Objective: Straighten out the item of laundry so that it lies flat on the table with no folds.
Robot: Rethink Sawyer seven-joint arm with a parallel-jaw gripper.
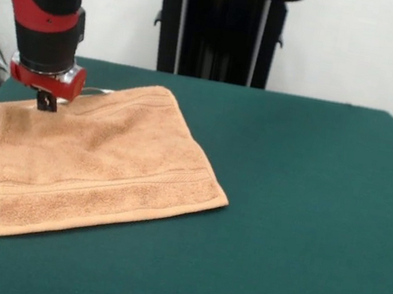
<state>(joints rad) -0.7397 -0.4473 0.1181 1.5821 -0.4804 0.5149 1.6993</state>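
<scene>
Green felt of the table [303,234] fills the foreground. On its left half lies the orange-tan towel [102,165], mostly flat, its far left corner slightly curled (a small fold). Above that far edge, the gripper [47,102] touches the cloth; whether its fingers pinch it, I cannot tell.

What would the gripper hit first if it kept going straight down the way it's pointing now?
The towel. The gripper points straight down over the towel's far edge, its tips apparently at the cloth already, though contact is hard to judge. Beneath the towel lies the green table.
</scene>
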